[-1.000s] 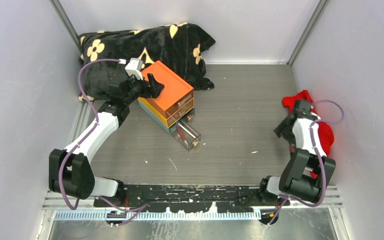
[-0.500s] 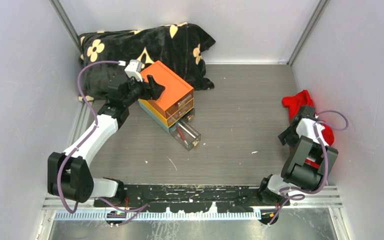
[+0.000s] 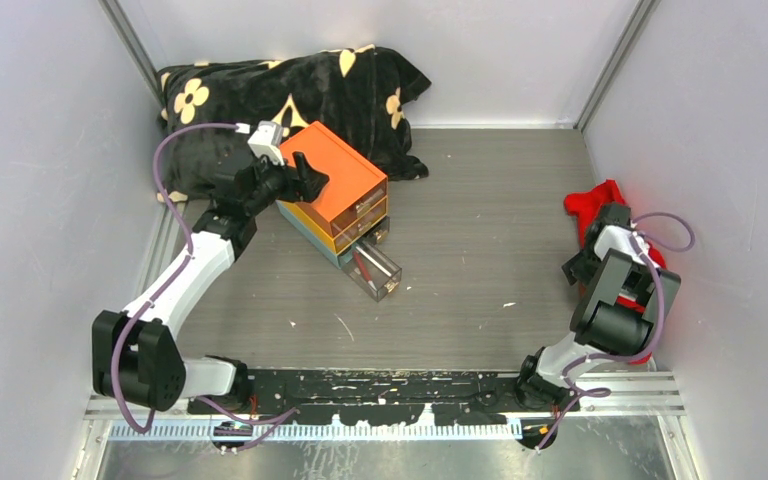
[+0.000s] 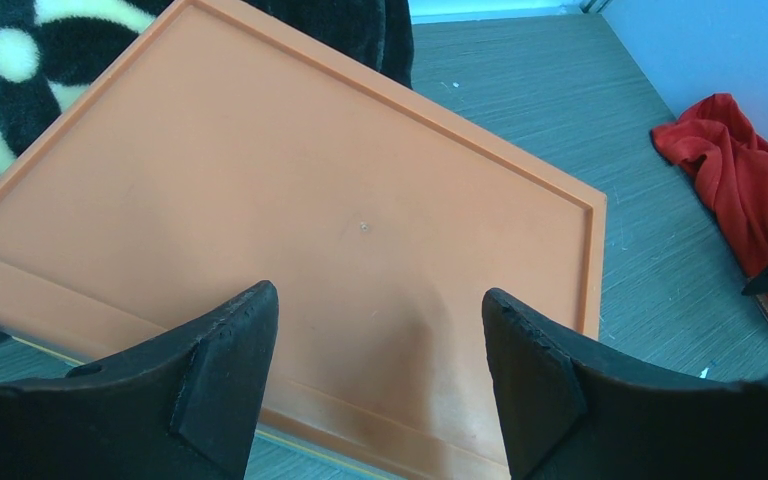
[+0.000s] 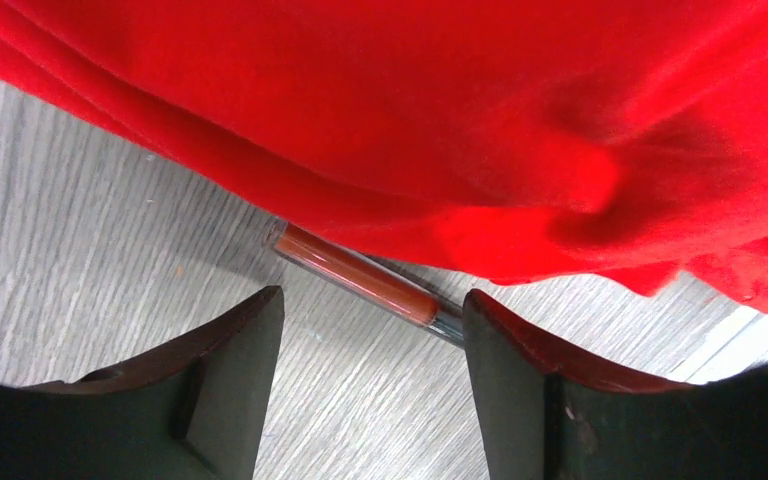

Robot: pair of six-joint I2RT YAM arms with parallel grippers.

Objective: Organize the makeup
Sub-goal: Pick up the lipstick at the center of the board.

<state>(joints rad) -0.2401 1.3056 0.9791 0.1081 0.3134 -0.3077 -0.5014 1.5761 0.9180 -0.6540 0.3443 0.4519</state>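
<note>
A slim red-brown pencil (image 5: pixel 360 278) lies on the table, half tucked under the red cloth (image 5: pixel 440 120). My right gripper (image 5: pixel 372 345) is open just in front of it and touches nothing; in the top view it is hidden under its arm at the cloth (image 3: pixel 600 205). My left gripper (image 4: pixel 380 340) is open and empty above the orange box (image 4: pixel 290 200), also seen in the top view (image 3: pixel 305 170) over the box (image 3: pixel 345 180). The box's bottom clear drawer (image 3: pixel 375 268) is pulled out with dark and red items inside. The brushes and the pink palette are hidden.
A black blanket with cream flowers (image 3: pixel 260 90) lies bunched at the back left behind the box. Grey walls close in both sides. The right arm's elbow (image 3: pixel 615 310) is folded near the right wall.
The right arm has folded back toward its base, its wrist dropping to the near edge of the red cloth. The left gripper has barely moved over the box.
</note>
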